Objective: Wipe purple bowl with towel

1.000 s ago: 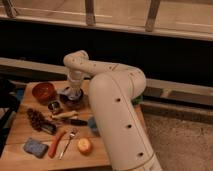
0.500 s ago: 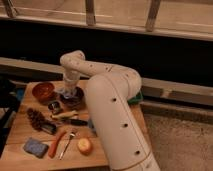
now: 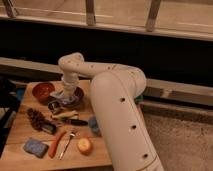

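The purple bowl [image 3: 77, 96] sits on the wooden table [image 3: 20, 131], right of the orange-red bowl [image 3: 43, 91]. My white arm reaches over from the right and bends down into the purple bowl. The gripper [image 3: 68, 93] points down at the bowl's left side and is shut on the towel [image 3: 61, 95], a pale blue-grey cloth that bunches over the bowl's left rim. The arm's wrist hides the fingers' tips and much of the bowl's inside.
In front of the bowls lie a small can [image 3: 54, 106], a pine cone [image 3: 36, 119], a black-handled knife [image 3: 75, 121], a blue pad [image 3: 35, 147], a red-orange stick [image 3: 56, 144], a fork [image 3: 67, 144] and an orange fruit [image 3: 85, 145]. A blue cup [image 3: 93, 124] stands against my arm.
The wrist and gripper have shifted slightly to the left over the purple bowl, with the towel under them. The other things on the table have not moved.
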Tool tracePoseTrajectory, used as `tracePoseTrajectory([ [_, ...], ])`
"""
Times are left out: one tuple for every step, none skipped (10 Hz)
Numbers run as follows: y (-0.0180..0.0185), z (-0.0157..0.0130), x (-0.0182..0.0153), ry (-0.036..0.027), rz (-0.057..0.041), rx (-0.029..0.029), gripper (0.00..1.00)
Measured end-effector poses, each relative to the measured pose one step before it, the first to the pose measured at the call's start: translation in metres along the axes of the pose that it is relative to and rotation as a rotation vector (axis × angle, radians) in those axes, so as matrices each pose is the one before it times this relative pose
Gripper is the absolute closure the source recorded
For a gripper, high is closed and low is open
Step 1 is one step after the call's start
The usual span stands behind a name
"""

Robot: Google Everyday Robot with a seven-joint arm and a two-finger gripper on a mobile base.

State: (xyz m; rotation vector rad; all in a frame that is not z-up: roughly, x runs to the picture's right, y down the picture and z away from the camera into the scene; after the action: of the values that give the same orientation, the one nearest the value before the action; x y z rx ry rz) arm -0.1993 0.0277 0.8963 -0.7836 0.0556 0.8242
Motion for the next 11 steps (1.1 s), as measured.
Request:
tracePoseTrajectory([
  [-0.01194,-0.00416,0.00622,0.01835,0.02205,0.02093,1.0],
  [-0.01191,-0.00233,0.00211,0.02363,0.01961,0.02946,1.0],
  [-0.00707,-0.00107,-0.00165,0.01088,0.01238,0.0228,1.0],
  [-0.01117,-0.00273,-0.00485,-0.00211,0.0134,0.02786,1.0],
  [-0.00805,-0.00089,-0.00358,-0.00487,0.00833,0.01208,1.0],
  [-0.00712,-0.00116,-0.00935,-0.01519,-0.0005,0.00991,1.0],
  [0.00088,0.00072,-0.01257,-0.02062,-0.01382,-0.00232,1.0],
  [0.00746,0.00222,-0.01362,-0.01842,-0.02207,-0.00754,1.0],
  [0.01012,0.00127,-0.00824,-0.01258,-0.01867,-0.01362,1.0],
  [0.01173,0.002,-0.00067,-0.00661,-0.01146,-0.02185,1.0],
  [0.01263,-0.00094,0.00363,-0.0046,-0.00874,-0.02362,1.0],
])
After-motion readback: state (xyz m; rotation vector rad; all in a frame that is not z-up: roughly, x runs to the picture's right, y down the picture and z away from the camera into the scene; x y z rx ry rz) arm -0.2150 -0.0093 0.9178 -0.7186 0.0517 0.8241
